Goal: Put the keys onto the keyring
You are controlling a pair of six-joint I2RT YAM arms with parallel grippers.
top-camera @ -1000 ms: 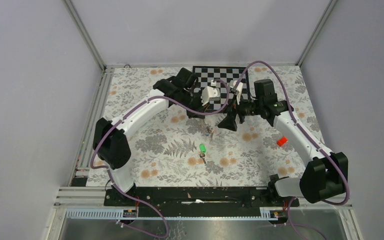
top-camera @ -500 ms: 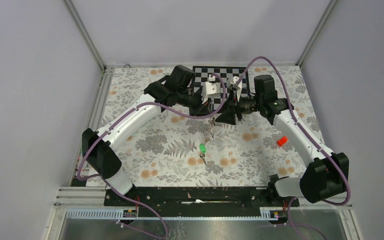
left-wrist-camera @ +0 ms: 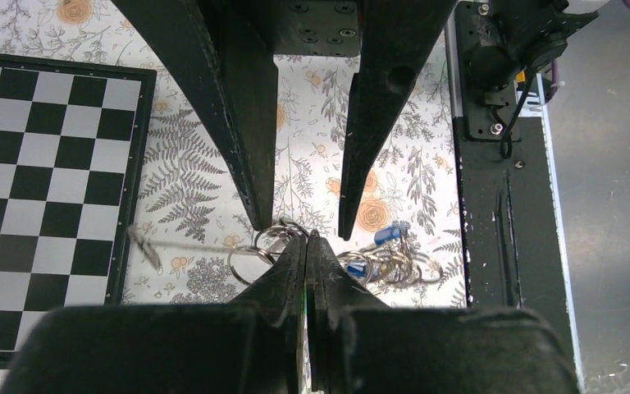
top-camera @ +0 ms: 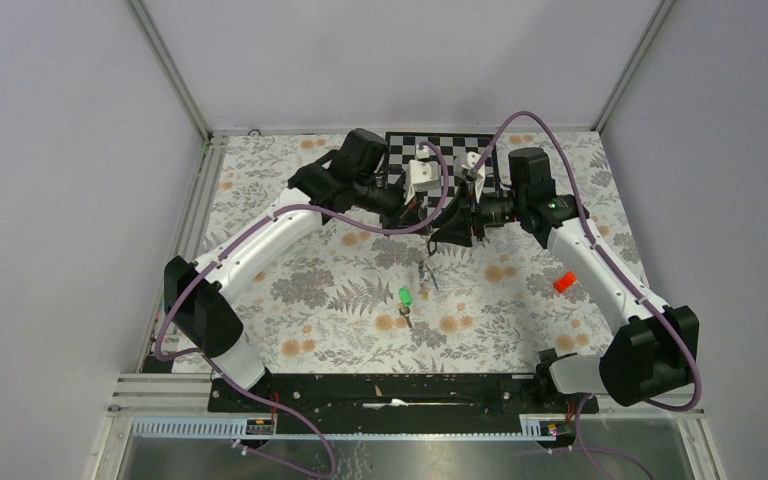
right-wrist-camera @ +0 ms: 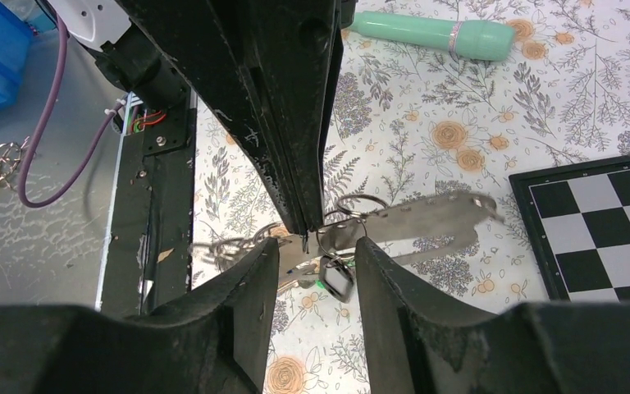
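Note:
My left gripper [left-wrist-camera: 307, 238] is shut on the thin silvery keyring [left-wrist-camera: 277, 233], held above the table's middle. Linked rings with two blue-headed keys [left-wrist-camera: 390, 234] hang from it, and so does a flat metal strip [right-wrist-camera: 426, 220]. My right gripper [right-wrist-camera: 312, 246] faces the left one; its fingers [right-wrist-camera: 246, 295] stand apart on either side of the ring and a small black tag [right-wrist-camera: 336, 279], touching neither. In the top view both grippers meet near the dangling bunch [top-camera: 426, 272]. A green key [top-camera: 404, 296] lies on the table below, with a smaller metal piece [top-camera: 403, 320] nearer me.
A checkerboard [top-camera: 440, 155] lies at the back behind the grippers. An orange-red cylinder [top-camera: 563, 282] rests on the right beside my right arm. A long mint-green piece [right-wrist-camera: 435, 33] lies on the floral cloth.
My right gripper's jaws have narrowed around the ring. The left arm rose and shifted slightly right early on, then slowed; the key bunch swung slightly right.

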